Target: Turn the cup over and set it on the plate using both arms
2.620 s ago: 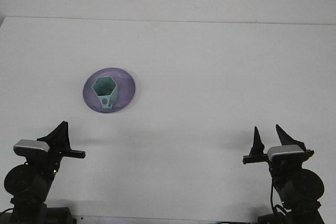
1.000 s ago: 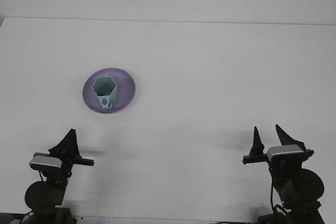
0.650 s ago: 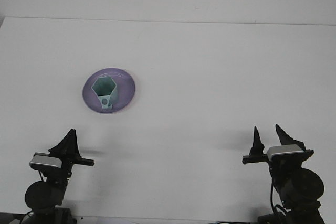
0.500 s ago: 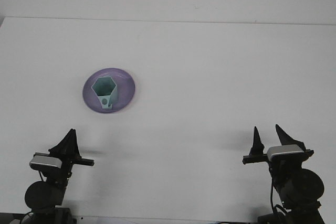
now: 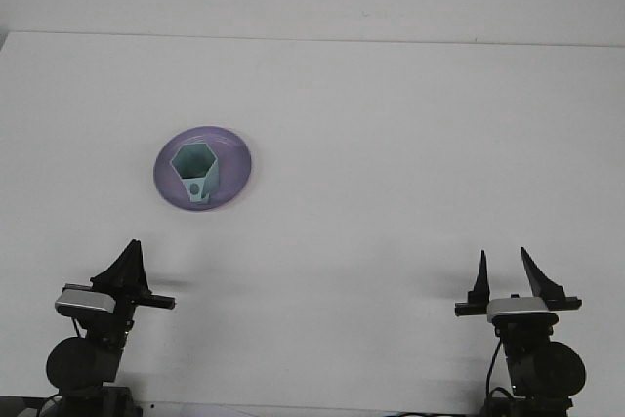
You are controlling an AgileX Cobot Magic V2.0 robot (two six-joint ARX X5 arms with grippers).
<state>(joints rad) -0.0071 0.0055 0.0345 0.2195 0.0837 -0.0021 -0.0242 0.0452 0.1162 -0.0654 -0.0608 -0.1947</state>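
Front view: a white table (image 5: 391,144) fills nearly the whole picture, with a pale wall behind its far edge. At about ten o'clock from the table's middle lies a round purple plate (image 5: 234,165). On the plate stands a pale green cup (image 5: 194,169) with a six-sided mouth. The cup is upright, its opening facing up, and its small handle points toward six o'clock, reaching near the plate's near rim. The cup sits a little toward nine o'clock of the plate's centre.

At roughly seven o'clock, by the table's near edge, is the left gripper (image 5: 129,266). Its dark fingers overlap into a single pointed shape from here, so I cannot tell how far apart they are; nothing is seen in them. It is well apart from the plate.

At roughly five o'clock, by the near edge, is the right gripper (image 5: 508,276). Its two dark fingers point up with a clear gap between them, spread apart and holding nothing. It is well apart from the cup and plate.
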